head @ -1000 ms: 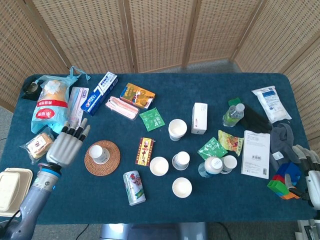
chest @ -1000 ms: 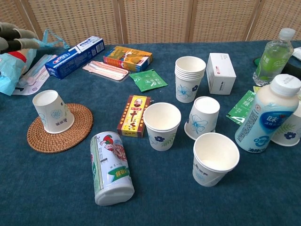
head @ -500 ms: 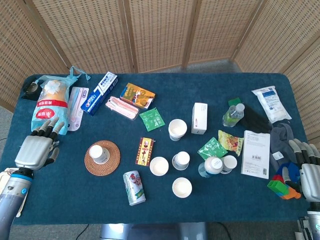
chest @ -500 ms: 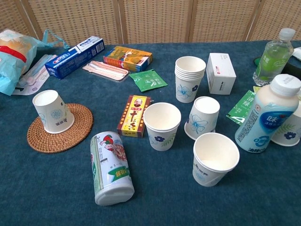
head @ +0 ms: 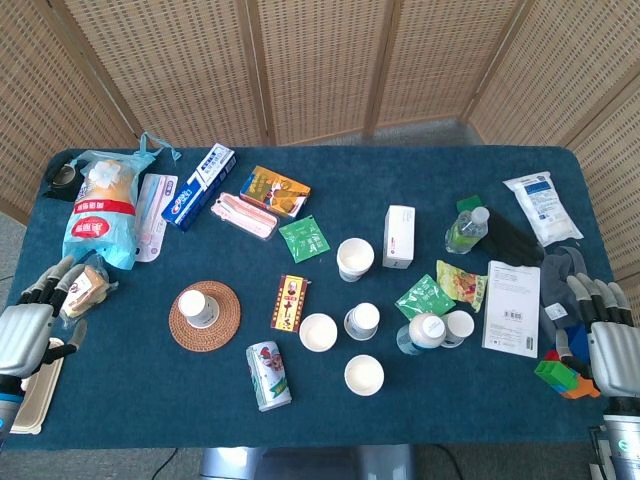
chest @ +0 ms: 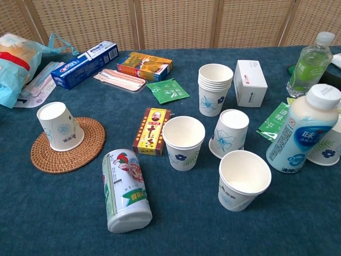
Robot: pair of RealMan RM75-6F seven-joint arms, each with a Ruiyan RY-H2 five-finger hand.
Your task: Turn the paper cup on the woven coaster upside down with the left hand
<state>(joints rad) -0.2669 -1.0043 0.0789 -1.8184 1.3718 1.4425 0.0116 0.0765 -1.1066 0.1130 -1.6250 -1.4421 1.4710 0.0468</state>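
Note:
The paper cup (head: 197,305) (chest: 59,127) stands on the round woven coaster (head: 226,327) (chest: 91,143) at the left of the table, its flat white bottom facing up and its wider end down. My left hand (head: 30,325) hovers at the table's left edge, well to the left of the coaster, fingers spread and holding nothing. My right hand (head: 606,338) hovers at the far right edge beside coloured blocks (head: 560,372), fingers apart and empty. The chest view shows neither hand.
A drink can (head: 268,375) (chest: 125,189) lies on its side right of the coaster, with a red packet (head: 290,302) beyond it. Other paper cups (chest: 184,141) cluster mid-table. A bread bag (head: 97,205) and a white food box (head: 25,385) sit near the left hand.
My left hand has drawn back from beside the coaster to the table's left edge and left the chest view. The cup has stayed put. The right hand kept about the same height.

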